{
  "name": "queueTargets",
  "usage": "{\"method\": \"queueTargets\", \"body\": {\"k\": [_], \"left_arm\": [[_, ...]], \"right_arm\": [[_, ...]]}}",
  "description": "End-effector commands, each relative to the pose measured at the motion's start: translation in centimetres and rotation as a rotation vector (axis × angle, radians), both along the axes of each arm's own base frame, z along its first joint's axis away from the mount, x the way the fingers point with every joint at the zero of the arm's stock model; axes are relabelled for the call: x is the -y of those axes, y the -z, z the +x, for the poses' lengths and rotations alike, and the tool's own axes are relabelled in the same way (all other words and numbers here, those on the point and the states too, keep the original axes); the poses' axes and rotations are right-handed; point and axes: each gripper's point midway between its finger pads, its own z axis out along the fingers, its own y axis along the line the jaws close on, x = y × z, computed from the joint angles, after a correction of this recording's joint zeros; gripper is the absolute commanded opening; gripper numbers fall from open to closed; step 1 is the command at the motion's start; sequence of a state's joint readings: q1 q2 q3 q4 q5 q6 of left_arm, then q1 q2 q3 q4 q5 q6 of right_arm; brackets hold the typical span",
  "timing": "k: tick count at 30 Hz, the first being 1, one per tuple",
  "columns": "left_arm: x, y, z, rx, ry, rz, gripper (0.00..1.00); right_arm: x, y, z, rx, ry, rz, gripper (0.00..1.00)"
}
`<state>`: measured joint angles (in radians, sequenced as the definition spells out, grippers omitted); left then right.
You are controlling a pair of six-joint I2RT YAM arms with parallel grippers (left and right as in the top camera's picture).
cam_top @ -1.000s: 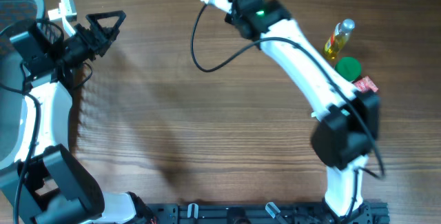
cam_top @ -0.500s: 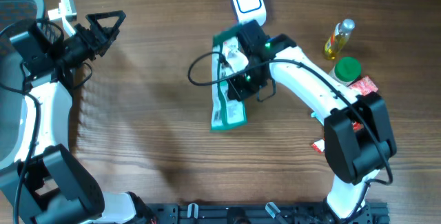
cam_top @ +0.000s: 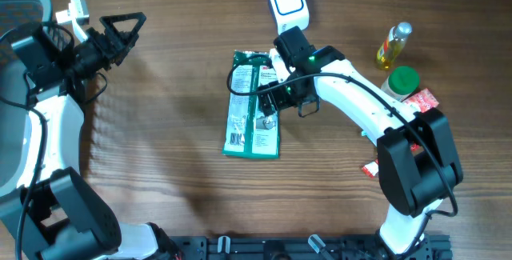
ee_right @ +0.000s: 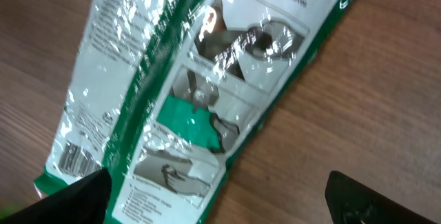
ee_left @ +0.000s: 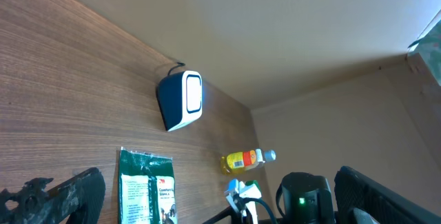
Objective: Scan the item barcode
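**Item:** green-and-white packet point(cam_top: 252, 108), glossy film, lying flat on the bench point(cam_top: 160, 172) just 12 o'clock of centre. Its barcode point(ee_right: 69, 156) sits at the packet's 7 o'clock corner.

**Scanner** point(cam_top: 286, 0): upright at 12 o'clock, just beyond the packet's far end.

**Right gripper** point(ee_right: 213, 182): above the packet, jaws spread wide, holding nothing.

**Left gripper** point(cam_top: 124, 26): at 10 o'clock, jaws apart, empty, well apart from the packet.

**Other stock:** bottle point(cam_top: 394, 46) and green lid point(cam_top: 404, 78) at 2 o'clock.

**Hazards (judged):**
- The packet is thin and flat, so fingers may skid over the film rather than get under an edge.
- Crinkles and glare may blank the barcode.
- The barcode corner lies farthest from the scanner, so a lift by the near end may show the wrong part.
- The arm's black cable point(cam_top: 232, 80) loops over the packet and may drag it.

**Surface:** brown wood-grain, matt.

**Room:** plain pale wall point(ee_left: 275, 31), seen from the left wrist.
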<state>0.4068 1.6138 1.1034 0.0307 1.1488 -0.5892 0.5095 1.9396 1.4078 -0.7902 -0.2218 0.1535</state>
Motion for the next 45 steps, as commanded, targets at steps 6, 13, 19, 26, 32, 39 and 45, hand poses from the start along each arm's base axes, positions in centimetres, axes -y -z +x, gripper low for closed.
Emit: {"method": "queueTargets", "body": {"k": [6,13,19,26,32,39,45], "left_arm": [[-0.1,-0.2,0.1,0.011,0.001,0.005,1.0],[-0.1,-0.2,0.1,0.01,0.001,0.005,1.0],[-0.1,-0.2,0.1,0.011,0.001,0.005,1.0],[-0.1,-0.2,0.1,0.011,0.001,0.005,1.0],[-0.1,-0.2,0.1,0.011,0.001,0.005,1.0],[-0.1,-0.2,0.1,0.011,0.001,0.005,1.0],[-0.1,-0.2,0.1,0.011,0.001,0.005,1.0]], "right_arm": [[-1.4,-2.4,3.5,0.162,0.019,0.072,1.0],[-1.5,-2.4,3.6,0.168,0.019,0.076,1.0],[-1.6,-11.3,3.3,0.344,0.014,0.177,1.0],[2.8,-31.0,-2.8,0.815,0.009,0.362,1.0],[14.4,-43.6,-14.4,1.269,0.189,0.429,1.0],[21.4,-39.3,-20.4,1.582,0.382,0.189,1.0],[19.4,-39.5,-22.7,2.165,0.141,0.148,1.0]]}}
